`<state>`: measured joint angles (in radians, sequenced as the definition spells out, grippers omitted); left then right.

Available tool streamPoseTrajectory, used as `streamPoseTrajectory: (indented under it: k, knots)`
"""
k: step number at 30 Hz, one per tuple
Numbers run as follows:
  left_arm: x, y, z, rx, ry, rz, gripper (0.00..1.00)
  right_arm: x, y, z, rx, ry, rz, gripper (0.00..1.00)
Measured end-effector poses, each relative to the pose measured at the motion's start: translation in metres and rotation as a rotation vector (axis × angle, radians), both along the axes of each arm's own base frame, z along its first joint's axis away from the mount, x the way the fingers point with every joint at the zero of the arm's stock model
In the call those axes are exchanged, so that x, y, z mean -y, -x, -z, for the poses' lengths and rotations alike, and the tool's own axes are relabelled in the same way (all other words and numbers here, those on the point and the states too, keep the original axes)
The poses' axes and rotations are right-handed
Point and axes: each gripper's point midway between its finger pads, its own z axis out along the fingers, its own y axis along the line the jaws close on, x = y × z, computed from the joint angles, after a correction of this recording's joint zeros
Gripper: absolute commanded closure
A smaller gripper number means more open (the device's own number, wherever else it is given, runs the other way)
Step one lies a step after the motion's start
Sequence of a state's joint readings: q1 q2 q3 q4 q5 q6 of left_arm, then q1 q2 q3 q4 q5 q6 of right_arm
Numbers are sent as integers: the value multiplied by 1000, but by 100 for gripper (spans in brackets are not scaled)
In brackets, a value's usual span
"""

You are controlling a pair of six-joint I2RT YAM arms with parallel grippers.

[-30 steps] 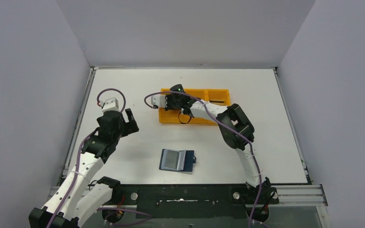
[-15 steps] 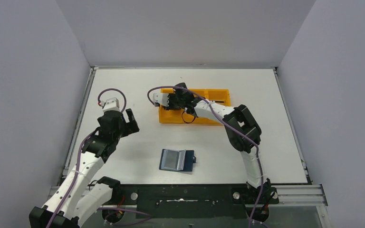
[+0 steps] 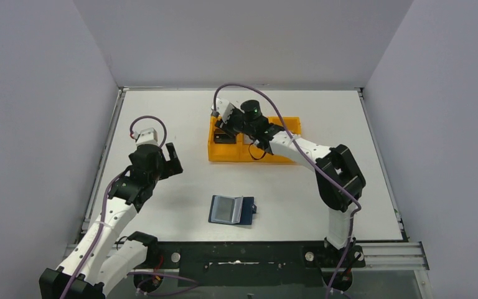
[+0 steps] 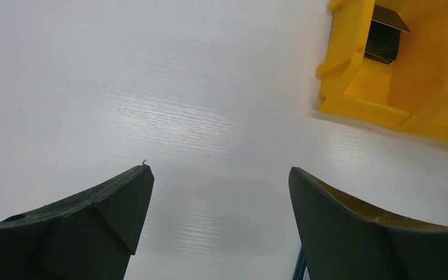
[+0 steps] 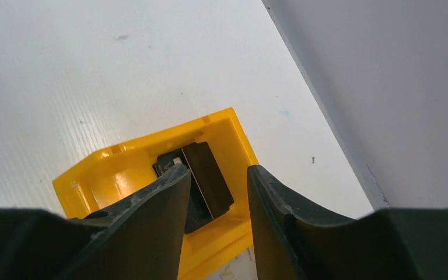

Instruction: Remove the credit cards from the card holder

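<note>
The card holder lies open on the table near the front; it is navy with a blue-grey inside, its tab to the right. A sliver of it shows in the left wrist view. Two cards lie overlapped in the left compartment of the orange tray and look dark here; they also show in the left wrist view. My right gripper hovers above that compartment, jaws apart, nothing between them. My left gripper is open and empty over bare table, left of the tray.
The orange tray has three compartments and stands at the middle back of the white table. Grey walls close in the left, back and right sides. The right arm's purple cable arcs over the tray.
My right gripper has lifted above the tray's left compartment, and the right arm has stretched out. The left arm and the card holder have not moved.
</note>
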<state>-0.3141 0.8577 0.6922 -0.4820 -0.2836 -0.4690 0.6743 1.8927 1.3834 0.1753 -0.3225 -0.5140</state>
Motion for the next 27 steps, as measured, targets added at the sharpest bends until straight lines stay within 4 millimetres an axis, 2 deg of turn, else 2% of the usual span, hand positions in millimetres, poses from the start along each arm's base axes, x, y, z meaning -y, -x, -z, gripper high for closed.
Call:
streamPoseTrajectory:
  k: [2, 6, 9, 11, 16, 21, 24, 27]
  knots:
    - [0, 0, 0, -1, -2, -1, 12, -6, -6, 1, -47, -25, 22, 68]
    - [-1, 0, 0, -1, -2, -1, 12, -28, -37, 3, -179, -90, 105, 82]
    - [-1, 0, 0, -1, -2, -1, 12, -28, -55, 16, -320, -129, 242, 91]
    - [-1, 0, 0, -1, -2, -3, 12, -18, -61, 29, -420, -148, 349, 91]
    - [-3, -1, 2, -6, -3, -8, 12, 3, -54, 59, -605, -154, 520, 91]
    - [-2, -1, 3, -10, -3, -6, 12, 0, -59, 83, -683, -148, 581, 90]
    - [-2, -1, 3, -11, -3, -6, 12, 2, -57, 106, -717, -117, 611, 89]
    - [-3, -1, 3, -11, -3, -8, 12, 5, -56, 117, -731, -93, 630, 89]
